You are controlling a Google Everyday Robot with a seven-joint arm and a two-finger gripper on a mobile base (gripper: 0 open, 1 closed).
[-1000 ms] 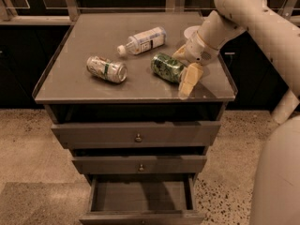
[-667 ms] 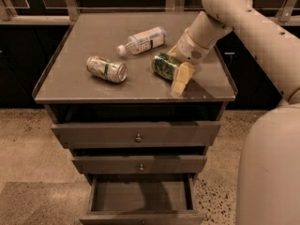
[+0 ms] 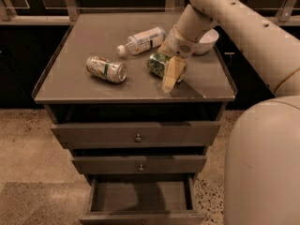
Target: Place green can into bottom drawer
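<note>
The green can lies on its side on the cabinet top, right of the middle and a little back from the front edge. Its long axis runs roughly left to right, the right end angled slightly toward the front. The left end faces the pale silver-white can, which also lies on its side, well apart to the left.

The gripper is down at the green can's right half, reaching in from the rear right on the arm. Its pale front part crosses the can and hides the right end. It is standing open around the can.

A clear plastic bottle lies just behind the can, cap toward the left. A white bowl sits at the rear right, partly covered by the arm. Bare surface runs along the front and the right of the top, inside a low raised rim.

Below are 3 drawers. The 2 upper ones, top and middle, are shut. The bottom drawer is pulled out with its floor in view, its front cut off by the lower edge. The robot's body fills the lower right and hides the floor beside the cabinet.
</note>
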